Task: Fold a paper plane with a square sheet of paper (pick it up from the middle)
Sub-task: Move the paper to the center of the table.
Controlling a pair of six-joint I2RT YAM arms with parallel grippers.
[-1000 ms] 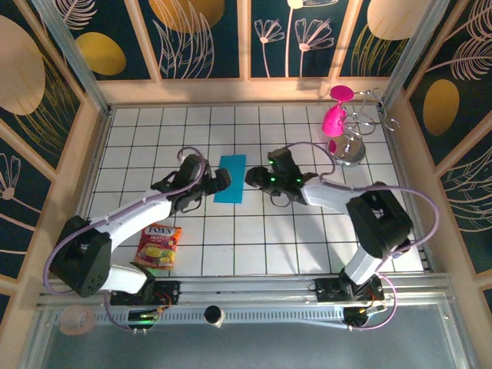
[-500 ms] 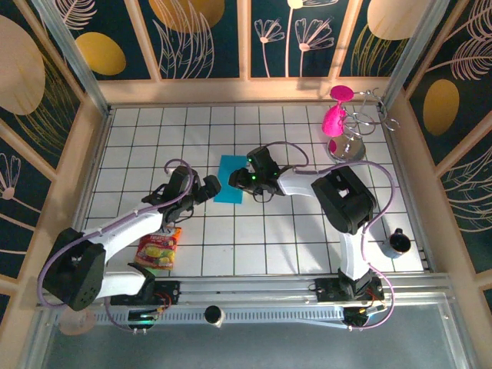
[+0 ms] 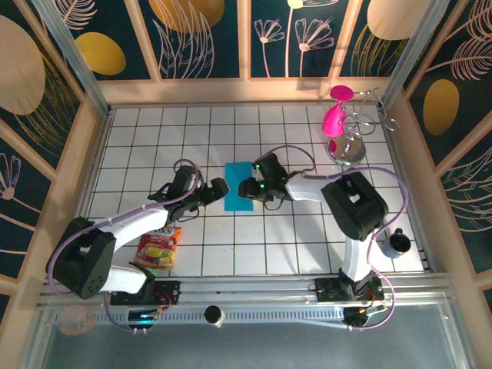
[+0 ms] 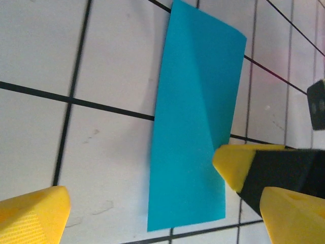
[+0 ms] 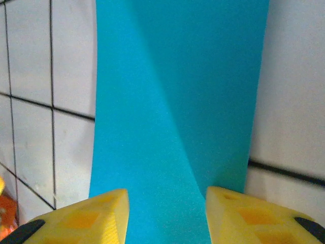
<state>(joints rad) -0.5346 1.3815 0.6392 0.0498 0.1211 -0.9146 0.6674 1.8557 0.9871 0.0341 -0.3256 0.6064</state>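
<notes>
Turquoise-blue, thin and plain, the sheet of paper (image 4: pixel 193 127) is lying flat on the white, black-gridded surface (image 3: pixel 154 138) as a long narrow strip, apparently doubled over, with a faint diagonal line running across it. It is sitting between the two grippers. The left gripper (image 3: pixel 211 190) is hovering just beside the strip's left edge, its yellow fingers spread wide and holding nothing. The right gripper (image 5: pixel 167 218) is sitting on the opposite side, its jaws standing partly apart over the strip, one fingertip at the paper's edge; it appears not to be pinching anything. Judging by this, the halving fold is done and the nose folds are not yet made. The next move is calling for one gripper pinning the strip while the other lifts a corner without sliding the paper.
</notes>
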